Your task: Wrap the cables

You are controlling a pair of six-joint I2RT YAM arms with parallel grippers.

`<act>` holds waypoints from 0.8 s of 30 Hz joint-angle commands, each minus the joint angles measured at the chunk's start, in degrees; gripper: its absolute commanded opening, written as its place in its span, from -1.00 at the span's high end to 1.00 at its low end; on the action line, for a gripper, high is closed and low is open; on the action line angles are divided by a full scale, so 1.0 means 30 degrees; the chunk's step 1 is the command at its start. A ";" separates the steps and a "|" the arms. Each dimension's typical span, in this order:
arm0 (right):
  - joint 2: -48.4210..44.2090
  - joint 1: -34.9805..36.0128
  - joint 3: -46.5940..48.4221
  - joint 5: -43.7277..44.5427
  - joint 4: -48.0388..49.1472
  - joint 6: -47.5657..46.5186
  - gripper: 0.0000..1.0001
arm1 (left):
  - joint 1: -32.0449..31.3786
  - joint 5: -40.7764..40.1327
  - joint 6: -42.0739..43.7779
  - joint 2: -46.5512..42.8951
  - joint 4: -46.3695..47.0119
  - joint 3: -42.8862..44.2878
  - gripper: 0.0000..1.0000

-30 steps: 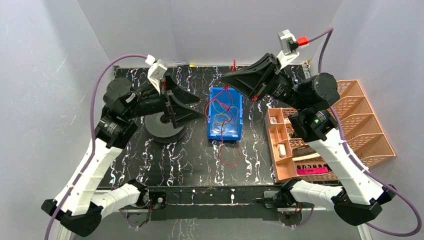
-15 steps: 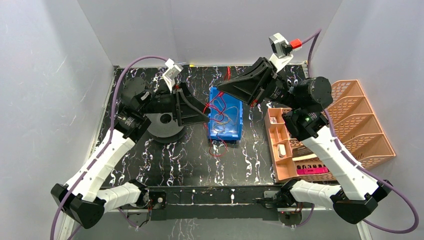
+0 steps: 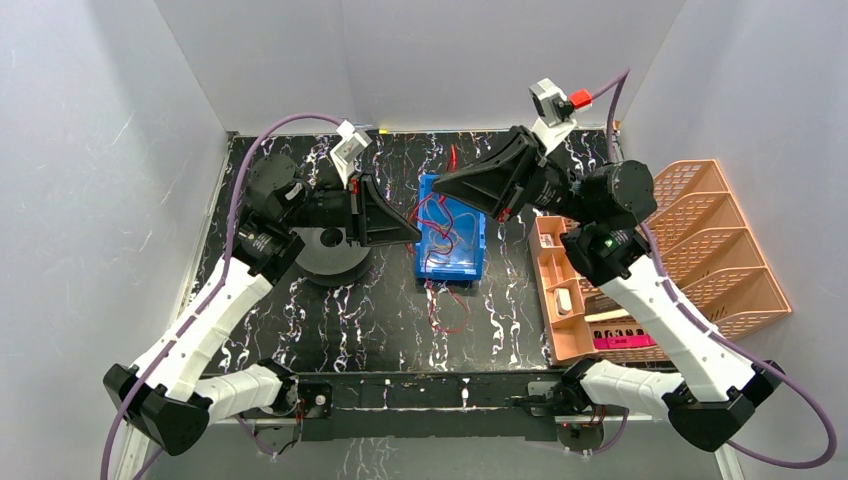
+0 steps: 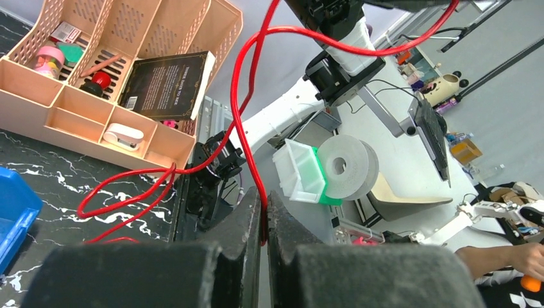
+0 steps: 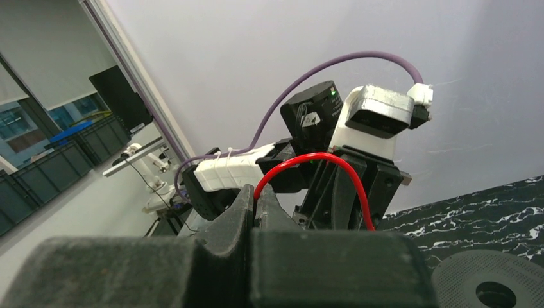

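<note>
Compared with a second ago, the left tool (image 3: 413, 238) is found closer to the left side of the blue bin (image 3: 481, 245), and its jaws, then wide, are now pressed together. The right tool (image 3: 438, 182) is seen shifted leftward above the bin's far end.

In the left wrist view the red cable (image 4: 240, 128) is pinched between the closed pads of the left tool (image 4: 263, 206) and rises away in a long curve. In the right wrist view the right tool (image 5: 255, 200) is likewise clamped on the same strand, which arcs out from between its fingers (image 5: 333, 157). From above, slack is seen trailing into the bin and lying as a loose loop (image 3: 445, 318) on the worktop (image 3: 300, 320) just in front of it. Pale tan cables (image 3: 447, 236) are coiled inside the bin.

The cable is judged to be very light, limp and string-thin. No shape is likely to be held unless tension is kept, and snagging on the bin rim or the other strands is to be expected. A hold is best taken squarely across the strand, deep in the pads, with only a short span left between the two tools.
</note>
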 commanded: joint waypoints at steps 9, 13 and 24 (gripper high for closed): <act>-0.4959 0.0024 -0.3709 -0.0976 -0.2414 -0.3782 0.29 | -0.0072 0.0053 0.4097 -0.0697 -0.5366 0.2133 1.00; -0.6377 0.0024 -0.4404 -0.0930 -0.4975 -0.5563 -0.16 | -0.0057 -0.0278 0.5569 -0.0610 -0.7298 0.2765 1.00; -0.8058 0.0029 -0.5141 0.3403 -1.2648 -0.9886 -0.64 | -0.0076 -0.4490 0.8304 -0.0265 -1.0907 0.5252 1.00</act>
